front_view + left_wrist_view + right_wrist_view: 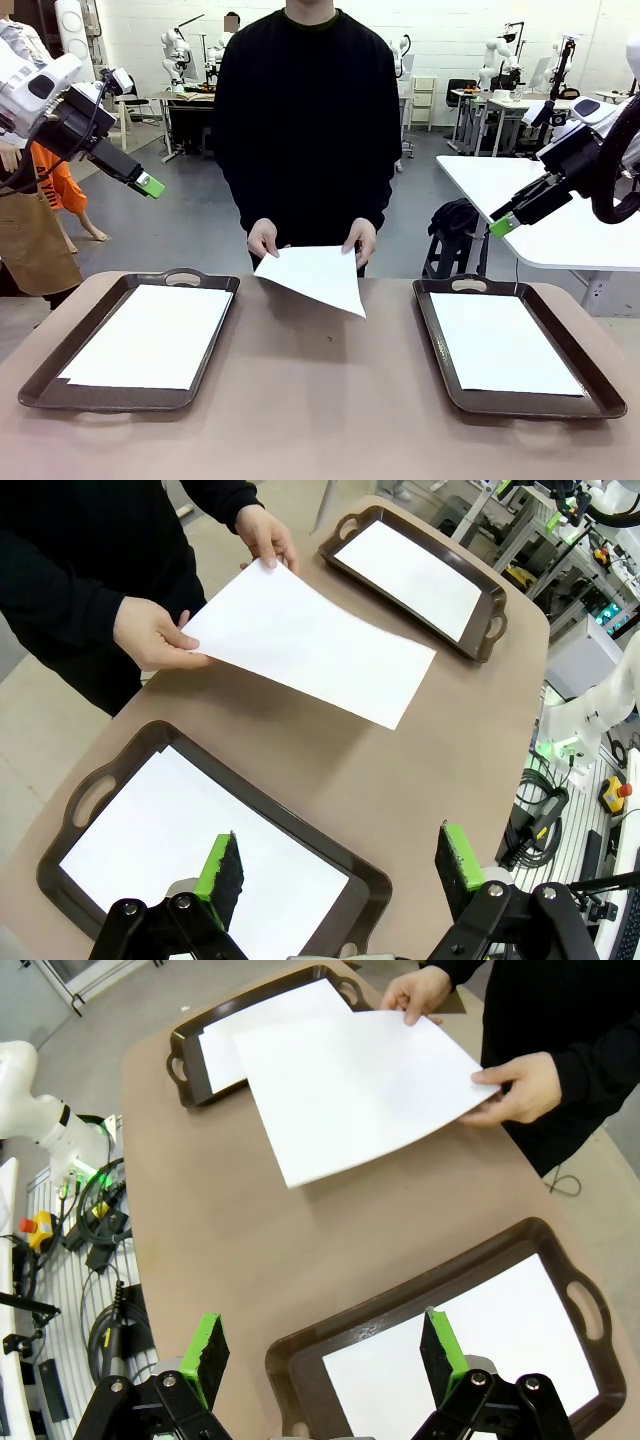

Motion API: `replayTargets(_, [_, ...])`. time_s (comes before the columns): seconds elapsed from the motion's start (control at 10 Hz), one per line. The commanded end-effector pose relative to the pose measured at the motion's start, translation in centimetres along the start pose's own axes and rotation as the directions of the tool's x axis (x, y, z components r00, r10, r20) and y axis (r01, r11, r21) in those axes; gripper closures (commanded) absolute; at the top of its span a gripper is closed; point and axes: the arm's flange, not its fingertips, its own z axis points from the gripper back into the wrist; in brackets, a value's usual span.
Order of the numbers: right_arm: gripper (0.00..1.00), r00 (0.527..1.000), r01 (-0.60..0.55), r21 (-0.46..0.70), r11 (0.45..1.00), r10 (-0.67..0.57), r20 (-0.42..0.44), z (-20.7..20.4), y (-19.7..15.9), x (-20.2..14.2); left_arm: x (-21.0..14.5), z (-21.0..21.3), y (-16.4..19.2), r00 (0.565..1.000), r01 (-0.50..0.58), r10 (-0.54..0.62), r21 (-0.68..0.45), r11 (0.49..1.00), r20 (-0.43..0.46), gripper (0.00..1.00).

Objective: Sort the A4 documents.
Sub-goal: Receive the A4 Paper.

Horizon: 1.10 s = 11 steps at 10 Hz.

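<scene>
Sheet held over table between trays.
Left gripper (340,865) and right gripper (325,1350) both released, raised; A4 document (315,277) ahead, in person's hands (263,238).

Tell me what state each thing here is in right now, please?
Left gripper: open, empty, raised above the left tray.
Right gripper: open, empty, raised above the right tray.
Held sheet: in the person's two hands, over the table's middle.
Left tray: holds paper, lying flat.
Right tray: holds paper, lying flat.
</scene>
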Motion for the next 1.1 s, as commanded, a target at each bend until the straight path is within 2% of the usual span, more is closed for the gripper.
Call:
replayTargets(0.0, [0.00, 1.000, -0.002, 0.004, 1.000, 0.002, 0.001, -0.01, 0.02, -0.02, -0.01, 0.00, -0.03, 1.000, 0.000, 0.000, -0.002, 1.000, -0.001, 0.00])
replayTargets(1.0, [0.00, 1.000, -0.002, 0.004, 1.000, 0.002, 0.001, -0.01, 0.02, -0.02, -0.01, 0.00, -0.03, 1.000, 0.000, 0.000, -0.002, 1.000, -0.001, 0.00])
